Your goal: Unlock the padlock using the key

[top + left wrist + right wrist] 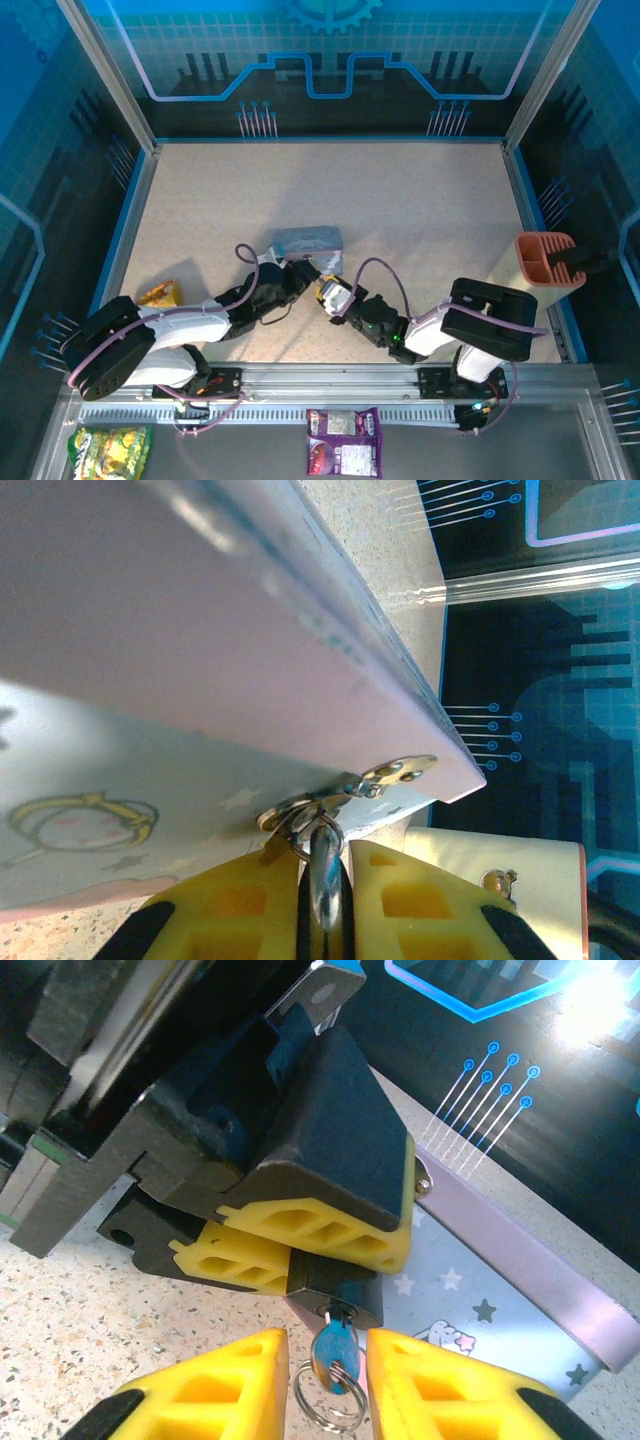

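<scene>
The dark padlock (335,1285) is clamped between the yellow fingers (310,1230) of my left gripper (325,845), which is shut on it. Its shiny shackle (325,870) runs up through the hasp (400,772) of the lilac cartoon tin (308,240). The key (333,1352) sits in the padlock's keyhole, with a wire ring (325,1400) hanging from its head. My right gripper (328,1345) stands open around the key head, with a gap on each side. From above, the left gripper (300,272) and the right gripper (330,295) meet just in front of the tin.
An orange-topped cream holder (548,260) stands at the table's right edge. An orange snack bag (160,293) lies near the left arm. A green-yellow bag (112,450) and a purple packet (343,442) lie in front of the arm bases. Blue walls surround the table.
</scene>
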Robot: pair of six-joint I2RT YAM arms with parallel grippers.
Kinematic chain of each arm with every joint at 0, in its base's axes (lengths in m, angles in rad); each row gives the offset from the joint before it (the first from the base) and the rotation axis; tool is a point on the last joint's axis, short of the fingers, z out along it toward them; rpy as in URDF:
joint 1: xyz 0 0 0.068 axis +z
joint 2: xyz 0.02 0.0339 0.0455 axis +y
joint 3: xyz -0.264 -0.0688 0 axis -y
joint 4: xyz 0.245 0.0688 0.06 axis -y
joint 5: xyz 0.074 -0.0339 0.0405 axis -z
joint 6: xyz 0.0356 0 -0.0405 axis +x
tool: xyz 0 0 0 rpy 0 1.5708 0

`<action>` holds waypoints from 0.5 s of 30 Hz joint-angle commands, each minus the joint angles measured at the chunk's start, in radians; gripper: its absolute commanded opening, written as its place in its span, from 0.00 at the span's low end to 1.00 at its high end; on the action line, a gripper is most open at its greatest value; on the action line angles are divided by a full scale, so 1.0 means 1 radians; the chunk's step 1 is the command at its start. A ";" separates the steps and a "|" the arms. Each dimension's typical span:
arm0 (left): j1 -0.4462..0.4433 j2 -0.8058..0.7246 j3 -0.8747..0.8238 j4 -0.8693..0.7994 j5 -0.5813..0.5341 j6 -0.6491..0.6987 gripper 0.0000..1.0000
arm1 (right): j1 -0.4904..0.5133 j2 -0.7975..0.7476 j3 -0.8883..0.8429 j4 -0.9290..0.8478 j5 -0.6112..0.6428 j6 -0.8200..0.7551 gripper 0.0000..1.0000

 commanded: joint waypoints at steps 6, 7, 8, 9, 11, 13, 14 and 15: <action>0.006 -0.015 0.011 0.010 0.025 0.030 0.00 | 0.002 0.039 0.044 0.013 0.054 -0.007 0.26; 0.007 -0.014 0.009 0.012 0.024 0.030 0.00 | 0.001 0.039 0.050 -0.001 0.057 -0.007 0.26; 0.007 -0.013 0.008 0.012 0.026 0.027 0.00 | 0.002 0.041 0.056 -0.008 0.061 -0.005 0.25; 0.007 -0.011 0.007 0.017 0.028 0.026 0.00 | 0.000 0.044 0.056 -0.009 0.063 -0.002 0.24; 0.007 -0.010 0.007 0.019 0.031 0.023 0.00 | -0.001 0.050 0.058 -0.004 0.071 0.005 0.22; 0.006 -0.010 0.007 0.020 0.033 0.020 0.00 | -0.006 0.049 0.065 -0.017 0.073 0.013 0.20; 0.005 -0.010 0.007 0.021 0.034 0.019 0.00 | -0.007 0.047 0.070 -0.031 0.075 0.015 0.19; 0.005 -0.009 0.007 0.024 0.035 0.017 0.00 | -0.007 0.047 0.076 -0.044 0.080 0.018 0.18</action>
